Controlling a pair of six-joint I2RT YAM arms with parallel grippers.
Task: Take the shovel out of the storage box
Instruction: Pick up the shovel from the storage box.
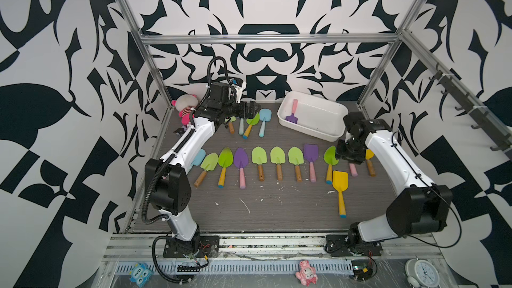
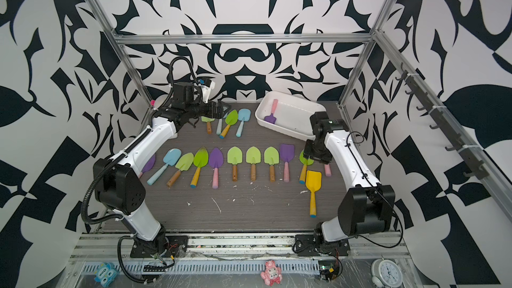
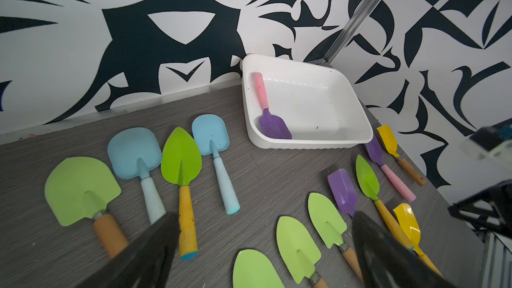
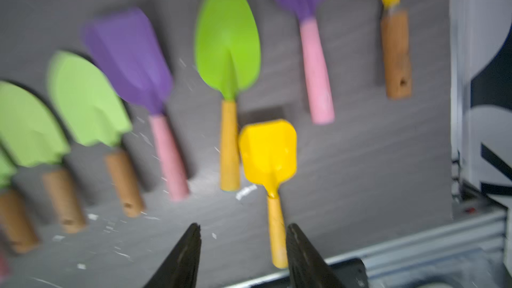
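The white storage box [image 1: 307, 130] [image 2: 285, 130] [image 3: 304, 144] stands at the back right of the table. A shovel [image 1: 293, 110] [image 2: 273, 110] [image 3: 273, 126] with a purple blade and pink handle lies inside, against the box's left wall. My left gripper [image 1: 250, 109] [image 3: 264, 217] hovers wide open over the back row of shovels, left of the box, holding nothing. My right gripper [image 1: 347, 156] [image 4: 244, 227] hangs in front of the box, over the right end of the middle row. Its jaws stand apart and empty. A yellow shovel [image 1: 340, 187] [image 4: 268, 150] lies on the table below it.
Several shovels [image 1: 259, 156] lie in a row across the middle of the table, and a few more [image 1: 264, 117] at the back. A plush toy [image 1: 184, 106] sits in the back left corner. Metal frame posts [image 1: 374, 78] stand at the back corners.
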